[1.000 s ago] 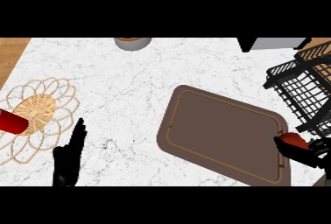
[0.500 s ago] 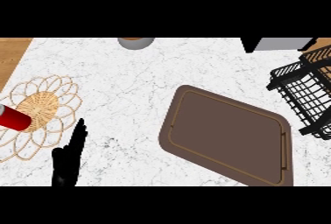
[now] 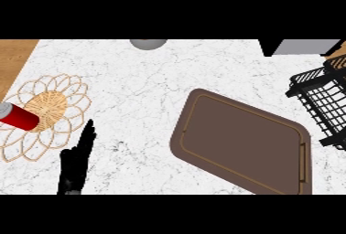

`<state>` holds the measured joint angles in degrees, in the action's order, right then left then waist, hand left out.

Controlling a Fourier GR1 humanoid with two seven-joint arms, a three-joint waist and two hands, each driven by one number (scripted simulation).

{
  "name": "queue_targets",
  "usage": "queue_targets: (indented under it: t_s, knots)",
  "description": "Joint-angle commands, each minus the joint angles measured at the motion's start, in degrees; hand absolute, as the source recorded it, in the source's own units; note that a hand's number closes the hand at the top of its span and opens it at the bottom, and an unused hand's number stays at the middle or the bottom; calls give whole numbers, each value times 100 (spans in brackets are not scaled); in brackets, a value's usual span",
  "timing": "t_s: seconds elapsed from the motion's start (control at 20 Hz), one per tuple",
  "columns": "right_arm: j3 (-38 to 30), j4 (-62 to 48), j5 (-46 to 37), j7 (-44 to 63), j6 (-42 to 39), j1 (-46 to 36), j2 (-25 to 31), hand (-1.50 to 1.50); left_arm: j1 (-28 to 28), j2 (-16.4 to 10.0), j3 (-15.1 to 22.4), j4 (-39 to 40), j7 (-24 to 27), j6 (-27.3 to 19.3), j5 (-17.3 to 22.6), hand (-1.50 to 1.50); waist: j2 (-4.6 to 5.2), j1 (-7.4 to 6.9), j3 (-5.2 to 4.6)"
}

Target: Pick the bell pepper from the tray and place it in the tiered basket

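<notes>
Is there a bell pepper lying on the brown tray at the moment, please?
No, the brown tray shows only its own bare surface in the head view, with no pepper on it.

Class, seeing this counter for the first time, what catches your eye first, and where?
The big brown tray lies askew right of centre on the white marble counter. At the left edge a red can rests on a woven flower-shaped mat; a black wire basket juts in at the right edge.

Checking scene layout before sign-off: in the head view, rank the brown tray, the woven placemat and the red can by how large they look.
Largest: brown tray.
Next: woven placemat, somewhat smaller, reaching the view's left edge.
Smallest: red can, by far.
</notes>
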<state>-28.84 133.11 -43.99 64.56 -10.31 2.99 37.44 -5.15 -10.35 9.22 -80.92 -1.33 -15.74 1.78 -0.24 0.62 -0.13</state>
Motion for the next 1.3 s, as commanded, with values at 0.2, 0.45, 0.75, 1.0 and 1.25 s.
queue_targets:
  t_s: [0.2, 0.45, 0.75, 1.0, 1.25]
  knots:
    - [-597, -1158, 739, 507, -637, -1317, 550, 150, -51, 31, -34, 147, 138, 130, -14, 0, 29, -122, 7]
    - [-199, -2033, 586, 557, -618, -2104, 813, 150, 346, 218, -9, 306, 32, -31, -160, 0, 47, -165, 5]
    - [20, -3048, 461, -410, -304, -2296, 627, 150, -52, 106, -121, 153, 208, 278, -14, 0, 30, -121, 11]
    - [282, -4203, 238, -1034, 32, -2635, 609, 150, -45, 218, -104, 190, 204, 155, -178, 0, 33, -113, 12]
    - [585, -5258, -299, -1150, 625, -2979, 430, 150, 302, -81, -418, 160, -159, 551, 88, 0, 41, -126, 12]
